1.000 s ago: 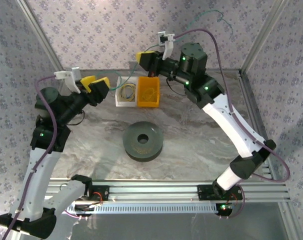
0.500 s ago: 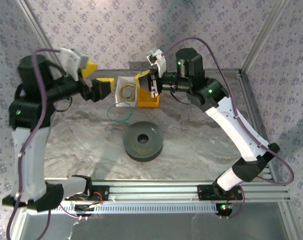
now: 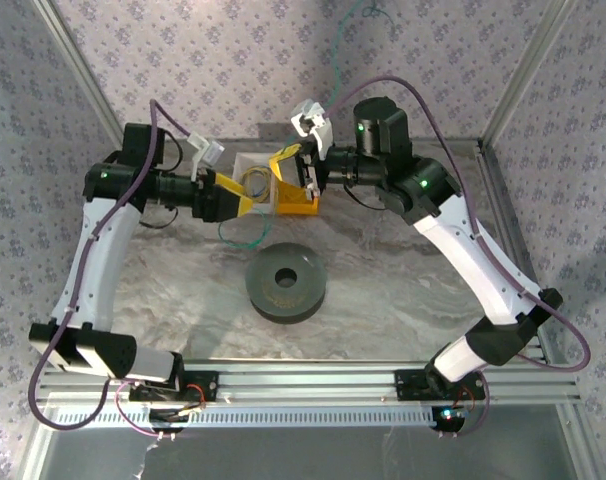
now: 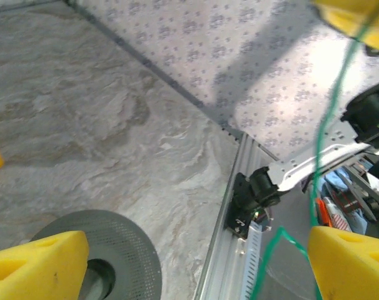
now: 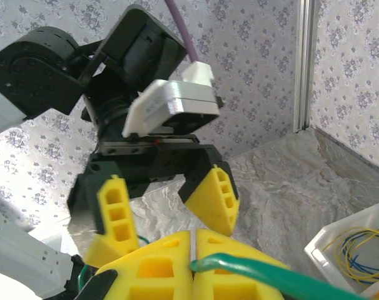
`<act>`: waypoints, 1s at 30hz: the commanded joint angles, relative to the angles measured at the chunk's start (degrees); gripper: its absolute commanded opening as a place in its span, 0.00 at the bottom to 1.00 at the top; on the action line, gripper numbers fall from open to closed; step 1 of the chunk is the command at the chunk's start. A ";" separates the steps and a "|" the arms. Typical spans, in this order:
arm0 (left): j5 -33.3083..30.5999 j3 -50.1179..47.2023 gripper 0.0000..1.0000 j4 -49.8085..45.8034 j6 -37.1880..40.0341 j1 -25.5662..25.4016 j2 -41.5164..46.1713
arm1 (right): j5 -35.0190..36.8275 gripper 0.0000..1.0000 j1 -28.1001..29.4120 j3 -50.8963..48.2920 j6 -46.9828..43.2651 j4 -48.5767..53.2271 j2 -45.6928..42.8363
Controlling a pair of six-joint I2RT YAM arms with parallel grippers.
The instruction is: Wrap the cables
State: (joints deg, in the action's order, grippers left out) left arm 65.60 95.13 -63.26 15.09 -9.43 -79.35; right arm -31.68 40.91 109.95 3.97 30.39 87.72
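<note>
Top view: left gripper (image 3: 228, 195) reaches over the near-left corner of the white bin (image 3: 251, 157) at the far edge of the table (image 3: 403, 300), and its yellow fingers look apart. The right gripper (image 3: 301, 172) faces it over the orange bin (image 3: 301, 205). The yellowish cable (image 3: 253, 180) lies coiled in the white bin. The teal-green cable (image 3: 241, 241) runs up from the right gripper out of the top of the frame, and a loop sags onto the table between the bins and the dark spool (image 3: 308, 290) at table centre. Left wrist: left gripper (image 4: 192, 250) fingers wide apart, nothing between them; teal-green cable (image 4: 324, 134) hangs just inside the right finger, with the spool (image 4: 124, 247) below. Right wrist: right gripper (image 5: 192, 240) fingers pressed together on the teal-green cable (image 5: 258, 270), opposite the left gripper (image 5: 161, 212), which is spread. Yellowish cable (image 5: 358, 250) in white bin (image 5: 314, 250).
</note>
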 commanded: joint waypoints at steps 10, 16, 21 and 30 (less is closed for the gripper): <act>6.20 -4.49 0.75 -1.74 3.87 -2.49 0.82 | -1.37 0.00 -0.12 0.18 -0.89 -0.05 0.34; 5.31 -5.22 0.39 -0.10 2.92 -3.05 0.82 | -1.04 0.00 -0.21 0.30 -1.00 0.54 0.43; 0.59 -5.02 0.02 4.83 -1.71 -2.40 1.61 | 0.18 0.00 -0.67 -1.19 -1.24 0.90 -0.24; -28.79 -9.76 0.00 23.97 -24.63 7.67 7.56 | 6.25 0.00 -6.03 -13.72 5.56 -4.16 -6.33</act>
State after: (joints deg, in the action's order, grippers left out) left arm 51.29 85.91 -48.01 -0.01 -4.82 -75.26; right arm -28.27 36.75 98.96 5.91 28.58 85.12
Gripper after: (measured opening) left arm 0.075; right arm 0.051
